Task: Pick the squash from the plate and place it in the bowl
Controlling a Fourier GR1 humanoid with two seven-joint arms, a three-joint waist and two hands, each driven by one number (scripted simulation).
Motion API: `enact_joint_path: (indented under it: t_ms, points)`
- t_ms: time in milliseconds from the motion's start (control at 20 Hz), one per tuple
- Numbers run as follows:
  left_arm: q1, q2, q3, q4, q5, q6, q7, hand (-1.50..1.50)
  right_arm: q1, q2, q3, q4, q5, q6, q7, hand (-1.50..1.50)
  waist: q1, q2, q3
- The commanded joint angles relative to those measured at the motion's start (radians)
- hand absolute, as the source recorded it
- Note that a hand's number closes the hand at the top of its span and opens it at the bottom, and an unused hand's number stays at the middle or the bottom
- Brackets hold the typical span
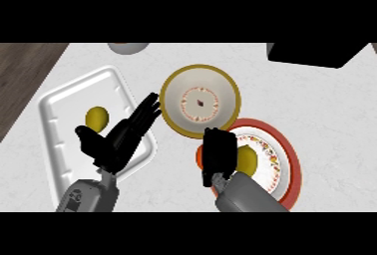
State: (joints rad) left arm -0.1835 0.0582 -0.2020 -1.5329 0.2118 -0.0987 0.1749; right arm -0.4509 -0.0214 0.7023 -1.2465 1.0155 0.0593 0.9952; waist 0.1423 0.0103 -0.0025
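Nearest us, our right robot hand [218, 154] curls beside the squash [247, 159] on the plate [287, 164], with the bowl [177, 79] just beyond. Left robot hand [117, 137] rests spread.

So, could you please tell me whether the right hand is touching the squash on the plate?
Cannot tell. In the head view the right hand overlaps the squash on the plate, hiding any contact or gap.

L hand [117, 137] open w/ fingers straight, R hand [219, 154] curled, fingers pointing down
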Motion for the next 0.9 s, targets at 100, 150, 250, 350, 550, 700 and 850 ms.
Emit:
enact_joint_path:
  t_ms: [100, 150, 250, 350, 550, 700, 850]
  points:
    - [-0.006, 0.008, 0.012, 0.044, -0.016, 0.004, -0.010, 0.00, -0.131, 0.021, 0.287, -0.096, -0.091, -0.075, 0.252, 1.50, -0.030, -0.004, 0.002]
    - [-0.025, -0.018, 0.003, 0.037, -0.014, 0.019, -0.003, 0.00, -0.175, 0.021, 0.283, -0.144, -0.099, -0.074, 0.269, 1.50, -0.028, -0.008, 0.002]
    - [-0.024, 0.005, 0.016, 0.042, -0.005, -0.001, 0.004, 0.00, -0.225, 0.021, 0.304, -0.168, -0.112, -0.093, 0.315, 1.50, -0.031, -0.009, 0.001]
    - [-0.013, -0.014, 0.006, 0.038, -0.020, 0.020, -0.016, 0.00, -0.292, 0.021, 0.312, -0.205, -0.089, -0.087, 0.366, 1.50, -0.049, -0.016, 0.000]
    - [-0.030, -0.015, 0.040, 0.044, -0.002, 0.038, 0.004, 0.00, -0.397, 0.021, 0.310, -0.278, -0.051, -0.041, 0.450, 1.50, -0.072, -0.026, -0.001]
    - [-0.020, -0.011, 0.030, 0.037, -0.011, 0.038, 0.013, 0.00, -0.458, 0.020, 0.298, -0.302, -0.086, -0.009, 0.490, 1.50, -0.067, -0.029, -0.001]
    - [-0.003, -0.006, 0.031, 0.028, -0.017, 0.041, 0.007, 0.00, -0.490, 0.020, 0.268, -0.290, -0.080, -0.030, 0.491, 1.50, -0.077, -0.027, -0.001]
